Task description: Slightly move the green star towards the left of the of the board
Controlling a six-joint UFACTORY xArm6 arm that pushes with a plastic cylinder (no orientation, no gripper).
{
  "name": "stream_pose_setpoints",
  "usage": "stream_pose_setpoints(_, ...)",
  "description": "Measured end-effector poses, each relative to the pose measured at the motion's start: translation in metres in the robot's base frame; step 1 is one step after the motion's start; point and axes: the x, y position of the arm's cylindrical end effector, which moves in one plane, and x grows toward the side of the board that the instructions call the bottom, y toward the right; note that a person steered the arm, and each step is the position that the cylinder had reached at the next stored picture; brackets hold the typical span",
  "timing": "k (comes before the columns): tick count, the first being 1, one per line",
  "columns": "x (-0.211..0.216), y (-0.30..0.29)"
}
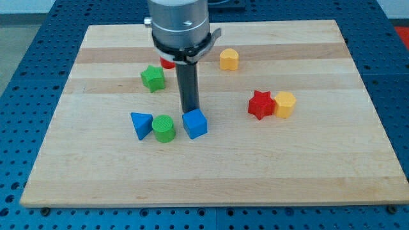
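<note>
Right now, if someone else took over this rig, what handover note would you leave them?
My tip: just above the blue cube in the view, seemingly at its top edge; contact unclear.
Green star: up and to the view's left of the tip, clear of the rod, beside a mostly hidden red block.
Nearby: green cylinder and blue triangular block left of the cube.
Done: nothing visible; the tip is not against the star.
Left: bring the tip to the star's right side and nudge it slightly leftward.
</note>
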Motion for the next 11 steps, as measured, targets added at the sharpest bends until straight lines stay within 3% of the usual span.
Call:
stream_pose_setpoints(3,-0.082,-0.012)
stream_pose_setpoints(9,-0.099,-0.137)
stream_pose_setpoints(11,-0.068,-0.149)
